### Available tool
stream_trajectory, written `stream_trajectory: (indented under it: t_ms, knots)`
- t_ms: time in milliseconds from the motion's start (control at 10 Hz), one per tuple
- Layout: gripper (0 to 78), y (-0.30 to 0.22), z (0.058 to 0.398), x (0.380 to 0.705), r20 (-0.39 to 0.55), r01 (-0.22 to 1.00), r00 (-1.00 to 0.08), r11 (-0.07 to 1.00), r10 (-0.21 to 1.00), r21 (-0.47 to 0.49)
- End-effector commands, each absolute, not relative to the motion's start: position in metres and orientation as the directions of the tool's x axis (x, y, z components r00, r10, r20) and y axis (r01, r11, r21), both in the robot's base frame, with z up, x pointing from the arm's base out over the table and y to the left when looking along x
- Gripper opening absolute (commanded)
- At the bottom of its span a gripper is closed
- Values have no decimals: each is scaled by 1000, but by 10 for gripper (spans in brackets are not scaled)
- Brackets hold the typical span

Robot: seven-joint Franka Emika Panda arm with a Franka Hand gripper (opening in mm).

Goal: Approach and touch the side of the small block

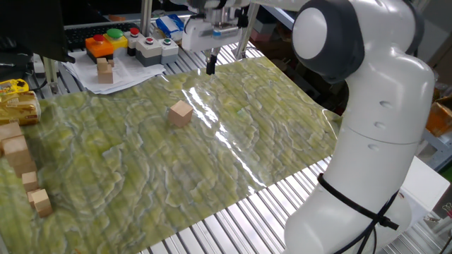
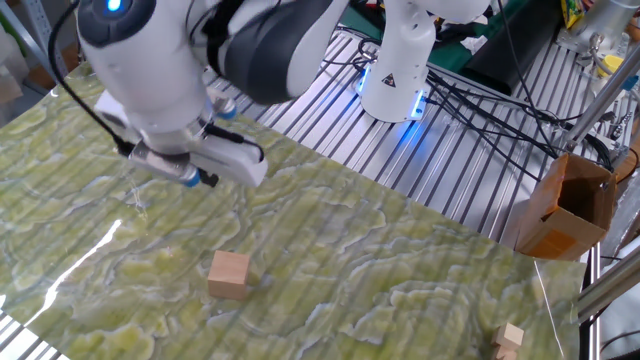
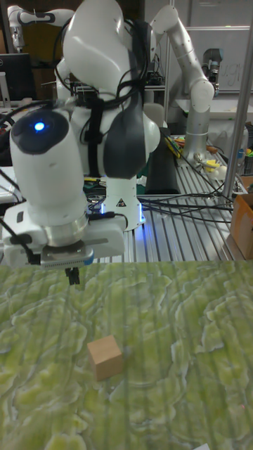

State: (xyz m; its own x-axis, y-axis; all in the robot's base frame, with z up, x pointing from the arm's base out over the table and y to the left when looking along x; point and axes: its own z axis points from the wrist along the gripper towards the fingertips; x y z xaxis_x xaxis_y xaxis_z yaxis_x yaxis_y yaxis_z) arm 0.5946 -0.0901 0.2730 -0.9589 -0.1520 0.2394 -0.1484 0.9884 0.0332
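Note:
The small block (image 1: pixel 181 113) is a plain tan wooden cube lying alone on the green patterned mat (image 1: pixel 141 176); it also shows in the other fixed view (image 2: pixel 229 275) and the tall fixed view (image 3: pixel 105 357). My gripper (image 1: pixel 210 67) hangs over the mat's far edge, beyond the block and apart from it. Its dark fingers point down, pressed together with nothing between them. In the tall view the gripper (image 3: pixel 72 275) sits above and behind the block, a little to the left. In the other fixed view the fingertips show below the white hand (image 2: pixel 205 165).
A button box (image 1: pixel 120 42) and two stacked cubes (image 1: pixel 104 70) on paper stand at the back left. A cluster of pale wooden blocks (image 1: pixel 21 166) lines the left edge. A cardboard box (image 2: pixel 565 205) and a second robot base (image 2: pixel 398 70) stand off the mat.

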Motion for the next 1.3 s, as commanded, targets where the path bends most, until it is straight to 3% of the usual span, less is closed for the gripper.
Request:
stream_trajectory:
  t_ms: [100,800,1300]
  knots:
    - [0,-105,231,607,172,-199,-964,979,-203,40]
    - [0,-105,195,612,144,-196,-969,979,-202,54]
    - [0,-105,195,612,202,-149,-967,988,-157,50]
